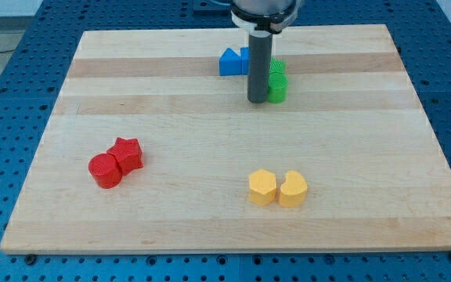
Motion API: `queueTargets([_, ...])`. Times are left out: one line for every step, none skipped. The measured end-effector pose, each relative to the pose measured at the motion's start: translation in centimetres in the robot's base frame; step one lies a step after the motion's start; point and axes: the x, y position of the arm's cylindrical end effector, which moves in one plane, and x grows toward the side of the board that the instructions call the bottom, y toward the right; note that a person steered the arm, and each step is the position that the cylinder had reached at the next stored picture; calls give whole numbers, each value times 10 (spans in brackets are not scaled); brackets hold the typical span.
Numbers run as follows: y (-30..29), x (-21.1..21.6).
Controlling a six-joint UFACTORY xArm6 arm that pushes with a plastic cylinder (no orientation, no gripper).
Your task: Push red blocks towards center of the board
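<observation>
Two red blocks lie touching at the view's lower left: a red cylinder (105, 171) and a red star-shaped block (127, 153) just up and right of it. My tip (257, 101) stands near the view's top centre, far to the upper right of the red blocks. It is right beside the green blocks (277, 81), on their left, and below the blue blocks (232, 62). The rod hides part of the blue and green blocks.
A yellow hexagonal block (262, 187) and a yellow heart-shaped block (293, 188) sit side by side at the lower centre-right. The wooden board (210, 219) lies on a blue perforated table (6, 117).
</observation>
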Motion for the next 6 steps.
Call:
queueTargets([0, 0])
queueTargets([-16, 0])
queueTargets([-45, 39])
queueTargets([-46, 102])
queueTargets([-87, 173])
queueTargets([-179, 222])
